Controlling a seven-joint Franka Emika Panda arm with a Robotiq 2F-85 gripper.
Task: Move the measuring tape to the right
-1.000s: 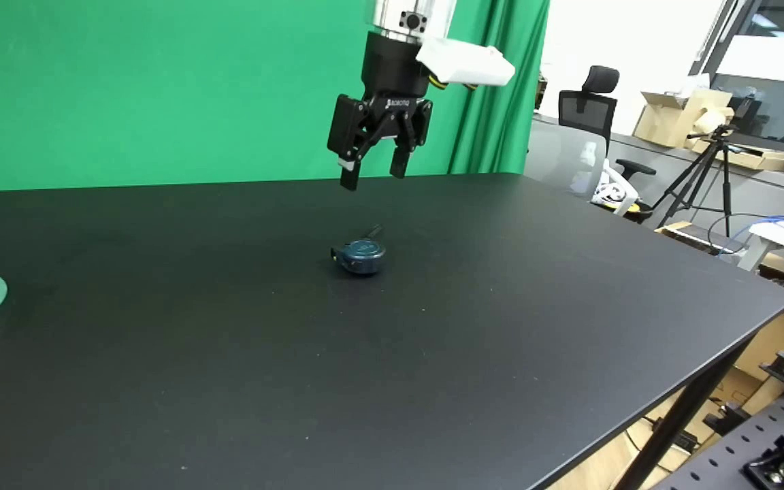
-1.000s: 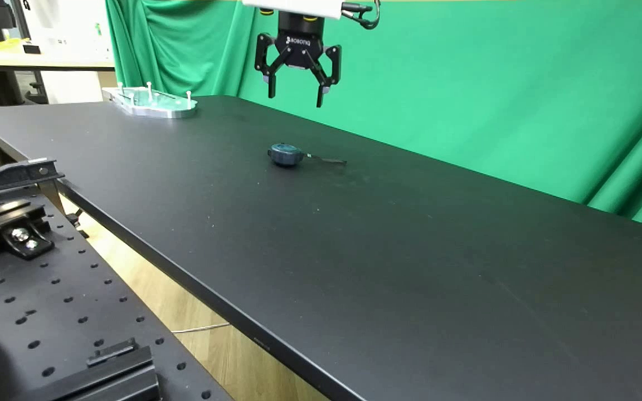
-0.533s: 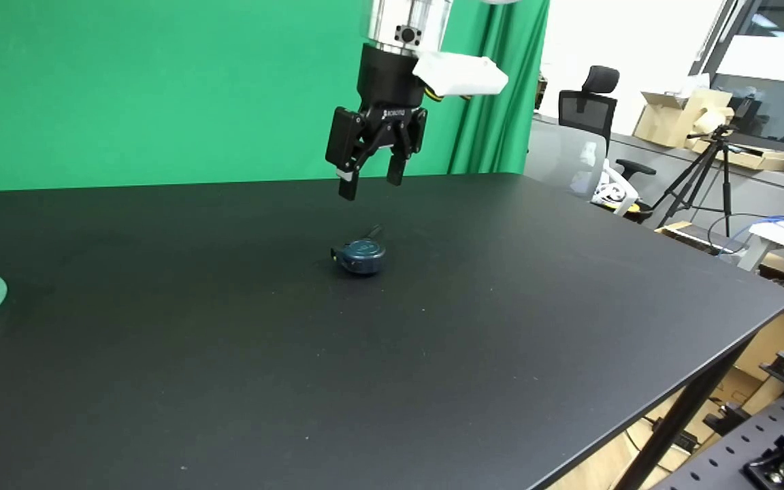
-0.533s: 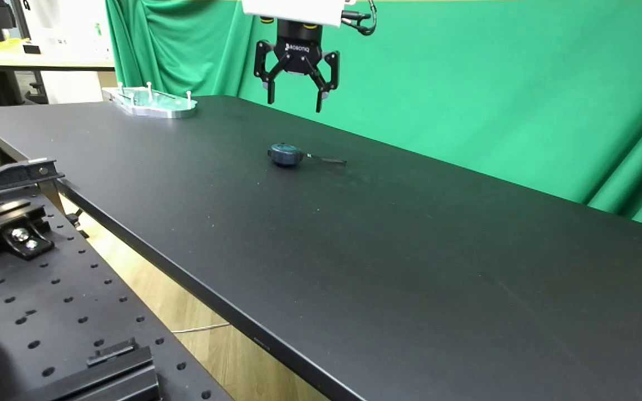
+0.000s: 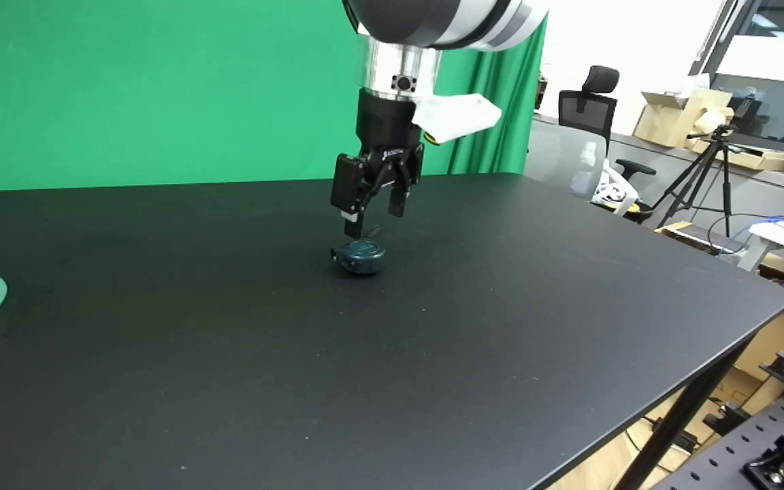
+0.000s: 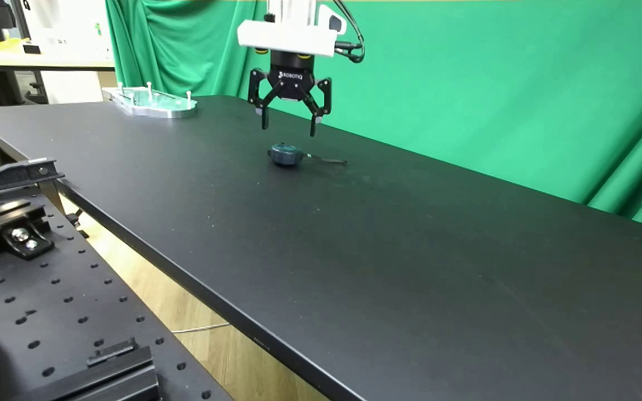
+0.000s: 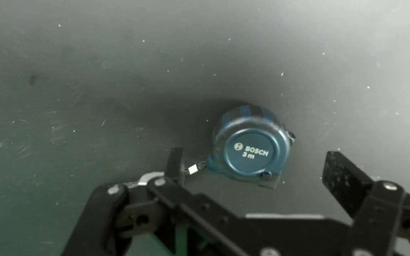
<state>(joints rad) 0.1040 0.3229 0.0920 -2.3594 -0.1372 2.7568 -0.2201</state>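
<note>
Wrist view — measuring tape (image 7: 251,151) on dark table (image 7: 91,71) — pincer (image 7: 255,160) spread above

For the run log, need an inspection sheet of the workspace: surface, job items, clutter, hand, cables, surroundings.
Surface: dark tabletop, pale specks.
Job items: measuring tape flat on the tabletop, marked BOSCH, strap trailing from it.
Clutter: pale green plate with upright posts at the tabletop's far end in an exterior view.
Hand: open, above the measuring tape, not touching it.
Cables: cable looping above the hand; pale cord on the floor.
Surroundings: green curtain, office chair, tripod.
</note>
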